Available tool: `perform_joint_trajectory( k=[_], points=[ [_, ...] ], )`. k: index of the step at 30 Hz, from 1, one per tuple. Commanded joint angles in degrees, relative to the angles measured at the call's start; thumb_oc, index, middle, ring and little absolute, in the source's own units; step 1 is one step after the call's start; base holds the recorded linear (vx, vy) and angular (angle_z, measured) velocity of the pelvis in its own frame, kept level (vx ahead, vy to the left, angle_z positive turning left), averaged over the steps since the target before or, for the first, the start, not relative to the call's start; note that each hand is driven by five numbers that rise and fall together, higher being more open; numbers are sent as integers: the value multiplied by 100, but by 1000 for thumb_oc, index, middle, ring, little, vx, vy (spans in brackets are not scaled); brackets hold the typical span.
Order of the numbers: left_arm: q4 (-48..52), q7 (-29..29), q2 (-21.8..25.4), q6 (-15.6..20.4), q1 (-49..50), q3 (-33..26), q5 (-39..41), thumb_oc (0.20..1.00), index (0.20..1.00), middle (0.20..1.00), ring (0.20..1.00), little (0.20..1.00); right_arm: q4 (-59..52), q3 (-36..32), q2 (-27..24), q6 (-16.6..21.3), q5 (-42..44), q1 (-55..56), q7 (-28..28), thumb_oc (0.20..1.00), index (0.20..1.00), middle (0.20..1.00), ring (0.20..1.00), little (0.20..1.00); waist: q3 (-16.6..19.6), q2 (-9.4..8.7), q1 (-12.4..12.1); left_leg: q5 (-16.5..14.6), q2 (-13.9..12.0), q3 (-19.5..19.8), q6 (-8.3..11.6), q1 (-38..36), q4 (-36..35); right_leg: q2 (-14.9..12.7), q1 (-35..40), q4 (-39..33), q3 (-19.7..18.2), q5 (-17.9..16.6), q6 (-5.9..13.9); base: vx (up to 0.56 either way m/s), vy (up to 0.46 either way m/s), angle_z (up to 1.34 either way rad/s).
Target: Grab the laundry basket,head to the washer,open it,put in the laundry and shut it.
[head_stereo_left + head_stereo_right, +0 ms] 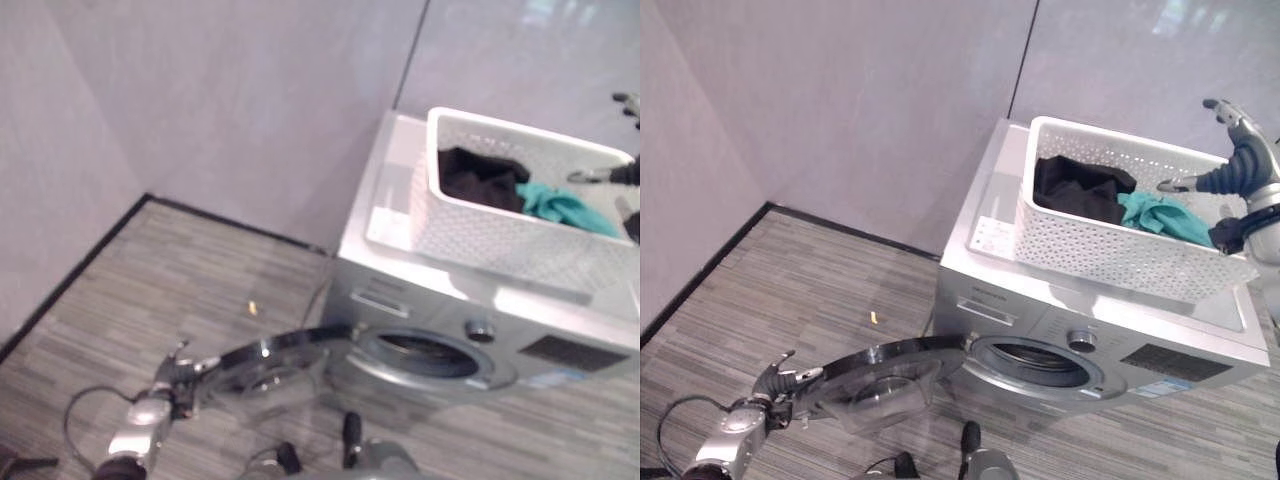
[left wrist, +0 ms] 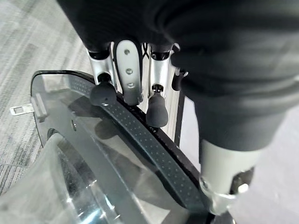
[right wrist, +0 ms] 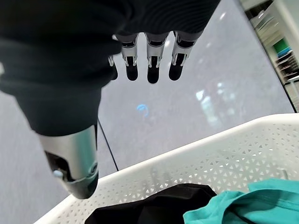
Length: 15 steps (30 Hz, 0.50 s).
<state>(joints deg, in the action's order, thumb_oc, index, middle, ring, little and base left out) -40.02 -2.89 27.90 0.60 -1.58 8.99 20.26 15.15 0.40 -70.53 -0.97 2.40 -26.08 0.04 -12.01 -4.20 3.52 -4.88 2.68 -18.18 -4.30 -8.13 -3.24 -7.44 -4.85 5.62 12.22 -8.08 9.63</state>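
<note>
Left hand (image 1: 775, 384) has its fingers resting loosely on the rim of the washer door (image 1: 885, 375), not curled round it, so the drum stays wide open for loading. Right hand (image 1: 1238, 150) hovers relaxed and empty just above the basket (image 1: 1090, 245) on the washer (image 1: 1040, 320), black and teal laundry (image 1: 1110, 200) right below it, probably next to grab.

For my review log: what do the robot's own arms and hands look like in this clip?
Both arms are silver-grey metal. The left hand and right hand have silver fingers ending in rounded dark tips, plus a thicker silver thumb. A dark ribbed cover wraps the back of each hand and wrist.
</note>
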Motion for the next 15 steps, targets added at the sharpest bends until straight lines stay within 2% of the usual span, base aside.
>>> perform_joint_trajectory(
  k=[1,4,6,15],
  points=[
    [-169,774,-1285,-16,-422,1277,-195,1000,1000,1000,1000,1000,130,264,-416,20,145,-622,217,1000,1000,1000,1000,1000,586,-130,285,-833,-188,703,48,-3,938,-267,-495,531,-744,148,-41,48,-54,23],
    [-221,824,-1346,-46,-284,1302,-183,1000,1000,1000,1000,1000,322,546,-369,-34,137,-815,344,1000,1000,1000,1000,1000,781,-174,200,-877,-167,714,80,-21,952,-392,-176,66,-632,49,-30,113,-66,24],
    [-211,845,-1324,-90,-146,1236,-129,1000,1000,1000,1000,1000,449,689,-274,-148,222,-752,532,1000,1000,1000,1000,1000,866,-161,167,-831,-212,766,131,-40,875,-337,-89,-86,-645,78,-34,101,-83,0],
    [-64,947,-1213,-152,12,1135,-175,1000,1000,1000,1000,1000,798,1010,-386,-298,22,-895,936,1000,1000,1000,1000,1000,909,-142,96,-758,-252,931,169,-75,731,-298,3,-114,-512,214,-65,8,-20,12]
  ],
)
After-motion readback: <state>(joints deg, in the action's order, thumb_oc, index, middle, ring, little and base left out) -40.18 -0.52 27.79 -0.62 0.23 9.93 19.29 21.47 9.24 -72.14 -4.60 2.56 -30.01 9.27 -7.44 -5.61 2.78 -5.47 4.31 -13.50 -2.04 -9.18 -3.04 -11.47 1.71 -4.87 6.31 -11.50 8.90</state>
